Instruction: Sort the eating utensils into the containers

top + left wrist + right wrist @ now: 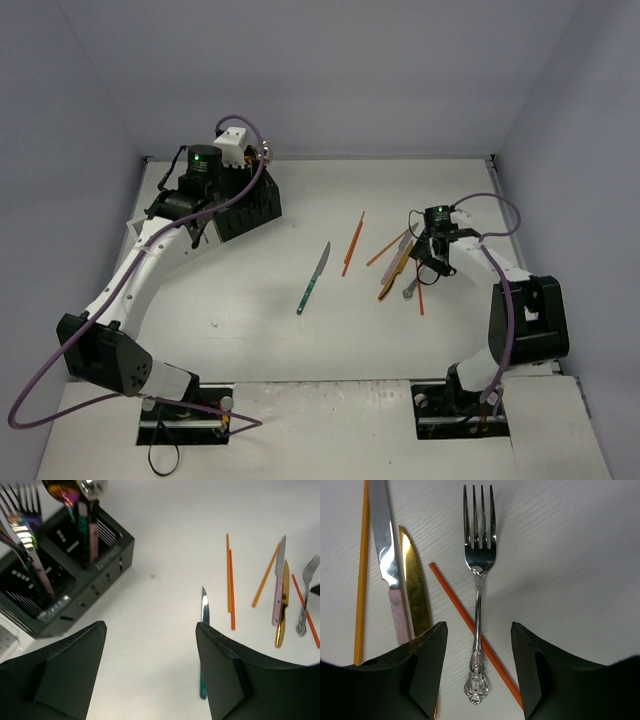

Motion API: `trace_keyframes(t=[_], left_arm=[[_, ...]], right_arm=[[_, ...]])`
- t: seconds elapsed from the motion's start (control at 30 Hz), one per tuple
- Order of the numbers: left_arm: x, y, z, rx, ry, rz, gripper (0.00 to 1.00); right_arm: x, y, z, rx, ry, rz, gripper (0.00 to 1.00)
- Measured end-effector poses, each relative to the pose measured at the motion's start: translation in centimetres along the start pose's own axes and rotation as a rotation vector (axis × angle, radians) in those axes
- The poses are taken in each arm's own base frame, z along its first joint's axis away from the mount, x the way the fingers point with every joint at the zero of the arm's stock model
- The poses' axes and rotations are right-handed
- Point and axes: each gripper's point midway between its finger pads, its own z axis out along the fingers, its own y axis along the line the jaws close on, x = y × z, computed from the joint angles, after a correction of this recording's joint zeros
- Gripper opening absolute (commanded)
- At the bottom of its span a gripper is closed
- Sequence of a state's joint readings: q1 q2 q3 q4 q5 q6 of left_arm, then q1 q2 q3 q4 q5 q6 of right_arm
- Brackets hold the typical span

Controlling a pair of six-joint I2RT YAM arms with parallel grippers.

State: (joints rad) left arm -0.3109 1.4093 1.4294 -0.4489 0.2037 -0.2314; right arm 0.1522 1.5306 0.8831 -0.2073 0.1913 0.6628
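Observation:
My left gripper point(151, 627) hangs open and holds nothing, high up near the black container point(107, 555), which has forks and spoons standing in it. A teal-handled knife point(204, 605) lies on the table, partly hidden by the right finger. Two orange sticks point(230, 580) lie beyond it. My right gripper point(478, 630) is low over the ornate silver fork point(479, 555). Its jaws stand apart on either side of the handle, with a gap on each side. That handle crosses an orange stick point(465, 610). A gold knife point(415, 590) and a pink-handled knife point(385, 545) lie to the left.
A yellow-orange stick point(362, 570) lies left of the pink-handled knife. Something white point(6, 637) shows beside the black container; I cannot tell what it is. Grey walls close in the table point(250, 300) on three sides. Purple cables loop off both arms.

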Motion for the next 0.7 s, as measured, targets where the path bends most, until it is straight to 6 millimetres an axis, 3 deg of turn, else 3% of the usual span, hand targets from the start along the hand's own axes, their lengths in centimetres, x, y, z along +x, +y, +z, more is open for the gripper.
trace_keyframes(t=[0.17, 0.47, 0.6, 0.63, 0.7], left_arm=[[2.9, -1.5, -1.0, 0.022, 0.074, 0.004, 0.69], [3.3, -2.1, -2.1, 0.025, 0.074, 0.008, 0.69], [3.6, -2.4, -2.1, 0.031, 0.081, 0.007, 0.69], [3.7, -2.5, -2.1, 0.033, 0.084, 0.007, 0.69], [3.9, -2.6, -2.0, 0.036, 0.088, 0.005, 0.69]], right_arm=[[-0.2, 0.1, 1.7, 0.043, 0.02, 0.02, 0.43], [-0.1, -0.1, 4.0, 0.093, 0.04, 0.037, 0.32], [-0.3, -0.2, 4.1, 0.1, 0.03, 0.043, 0.14], [-0.3, -0.2, 4.2, 0.102, 0.028, 0.044, 0.04], [-0.4, -0.2, 4.2, 0.101, 0.026, 0.047, 0.0]])
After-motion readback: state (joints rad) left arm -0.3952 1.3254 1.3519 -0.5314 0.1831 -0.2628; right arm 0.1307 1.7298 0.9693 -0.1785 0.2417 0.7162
